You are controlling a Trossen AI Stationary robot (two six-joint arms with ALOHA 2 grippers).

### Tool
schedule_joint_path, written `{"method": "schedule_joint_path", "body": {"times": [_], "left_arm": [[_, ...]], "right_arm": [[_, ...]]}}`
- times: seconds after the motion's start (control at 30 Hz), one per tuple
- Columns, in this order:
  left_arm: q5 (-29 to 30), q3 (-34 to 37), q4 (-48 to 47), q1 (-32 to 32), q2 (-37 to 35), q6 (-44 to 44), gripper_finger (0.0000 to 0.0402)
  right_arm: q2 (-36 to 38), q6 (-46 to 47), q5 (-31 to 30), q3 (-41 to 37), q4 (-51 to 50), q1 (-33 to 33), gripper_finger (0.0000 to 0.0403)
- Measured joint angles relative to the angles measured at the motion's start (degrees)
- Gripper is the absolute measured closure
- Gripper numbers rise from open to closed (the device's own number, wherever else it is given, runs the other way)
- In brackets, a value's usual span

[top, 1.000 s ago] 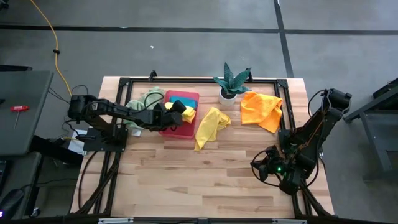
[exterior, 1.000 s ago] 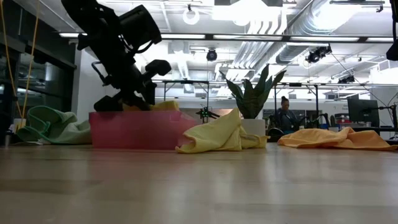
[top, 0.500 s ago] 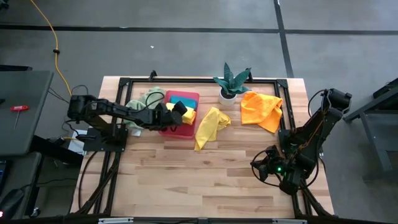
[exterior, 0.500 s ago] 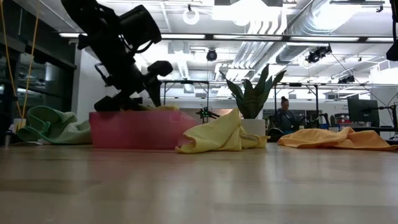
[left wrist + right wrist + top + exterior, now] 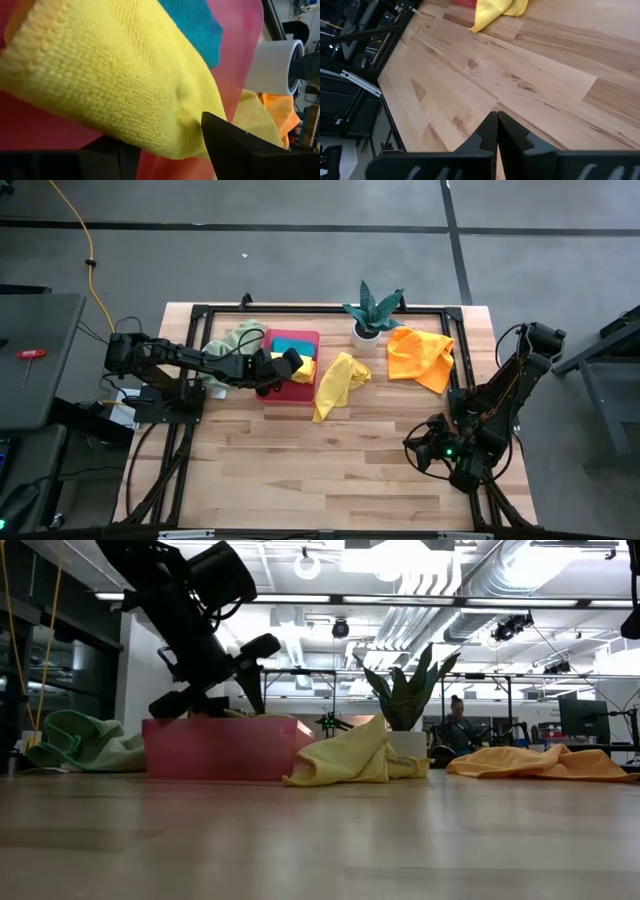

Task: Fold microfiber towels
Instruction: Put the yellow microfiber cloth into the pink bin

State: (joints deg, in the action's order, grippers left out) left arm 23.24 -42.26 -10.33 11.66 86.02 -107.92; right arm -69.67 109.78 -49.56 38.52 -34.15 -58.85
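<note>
1. Across the wooden table [image 5: 330,465] the cloths lie along the far side, with both dark arms reaching in from the two ends.
2. Right arm: folded at the table's right edge, its right gripper [image 5: 496,131] pressed shut above bare wood, holding nothing.
3. Left arm: stretched from the left edge over the pink tray [image 5: 300,388]. The left gripper [image 5: 285,362] hangs over the tray with its fingers parted around a folded yellow towel [image 5: 115,85]; whether they touch it, I cannot tell.
4. An orange towel [image 5: 420,356] lies spread near the far right corner.
5. A second, crumpled yellow towel [image 5: 338,383] lies just beside the tray on its right.
6. A pale green towel [image 5: 238,338] is bunched against the tray's left side.
7. A teal towel [image 5: 291,344] lies inside the tray, next to the folded yellow one.
8. A potted plant [image 5: 371,312] stands between the tray and the orange towel.
</note>
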Motion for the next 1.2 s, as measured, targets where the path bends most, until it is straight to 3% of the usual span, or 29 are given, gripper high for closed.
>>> {"method": "schedule_joint_path", "body": {"times": [0.23,0.5,0.73,0.93,1.2], "left_arm": [[-3.6,-0.1,0.0,0.5,0.0,1.2,0.0243],[-3.6,-0.1,0.5,0.7,0.0,3.1,0.0248],[-2.6,0.0,0.7,0.7,0.0,11.2,0.0247],[-0.4,0.0,0.9,1.0,0.1,7.1,0.0247],[-10.0,0.0,-14.3,2.7,0.0,0.0,0.0250]], "right_arm": [[0.0,0.4,0.0,0.0,0.0,0.0,0.0403],[0.0,0.4,0.0,0.0,0.0,0.0,0.0403],[0.0,0.8,0.2,0.0,0.1,0.0,0.0403],[0.0,1.0,2.3,0.0,0.5,0.0,0.0403],[0.0,2.3,2.7,0.0,0.5,0.0,0.0403]]}}
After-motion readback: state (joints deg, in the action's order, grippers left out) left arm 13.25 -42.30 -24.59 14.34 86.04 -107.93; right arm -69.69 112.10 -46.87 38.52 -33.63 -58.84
